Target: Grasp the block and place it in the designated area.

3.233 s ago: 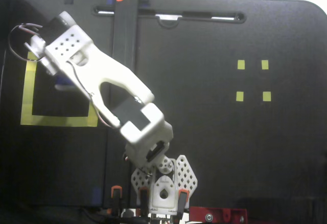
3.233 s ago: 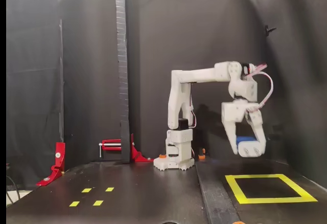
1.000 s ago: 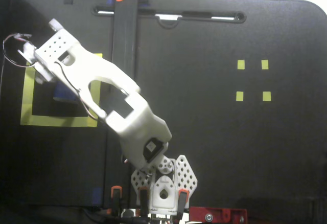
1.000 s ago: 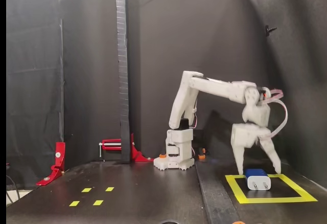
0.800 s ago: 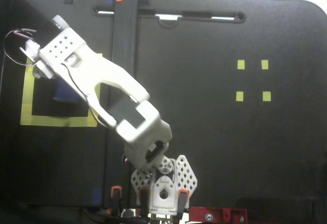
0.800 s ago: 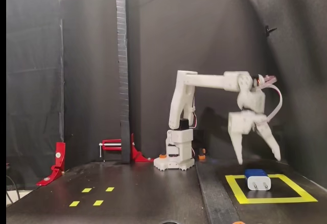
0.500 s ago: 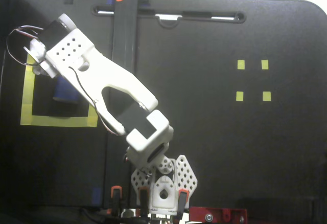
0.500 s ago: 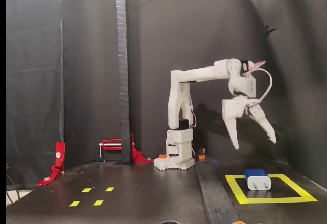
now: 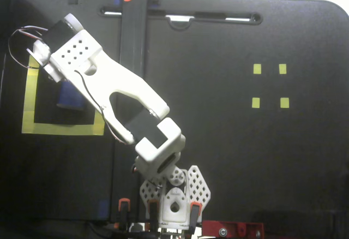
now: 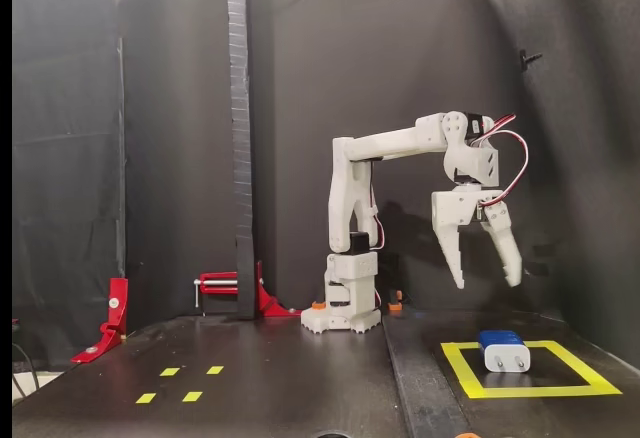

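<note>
My gripper (image 10: pixel 487 281) hangs high above the table, fingers (image 10: pixel 453 254) spread apart, nothing between them. The block (image 10: pixel 502 351) lies on the black middle of the designated area (image 10: pixel 530 391), white end toward the camera, well below me. From above, my arm covers part of the block (image 9: pixel 70 96).

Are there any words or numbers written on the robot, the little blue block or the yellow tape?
None: no words, numbers or logos can be read in either fixed view.
White robot arm and its open claw: plain, no print seen.
Small dark-blue boxy block: no label visible.
Large yellow tape square and four tiny yellow tape squares: blank.
</note>
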{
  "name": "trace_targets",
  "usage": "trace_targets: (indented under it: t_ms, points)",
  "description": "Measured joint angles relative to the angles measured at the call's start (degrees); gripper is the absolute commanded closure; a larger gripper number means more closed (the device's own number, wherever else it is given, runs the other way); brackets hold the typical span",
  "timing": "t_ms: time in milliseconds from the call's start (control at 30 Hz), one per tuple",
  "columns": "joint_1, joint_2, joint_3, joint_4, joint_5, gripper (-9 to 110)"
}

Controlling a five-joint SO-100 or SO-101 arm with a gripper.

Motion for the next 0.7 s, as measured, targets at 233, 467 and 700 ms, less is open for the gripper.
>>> trace_targets:
  t_ms: [233,467,700]
  points:
    - [0.18,0.0,0.0,0.0,0.0,101]
    - [0.18,0.0,0.0,-0.09,2.46,102]
    - [0.26,0.0,0.0,-1.93,15.73,102]
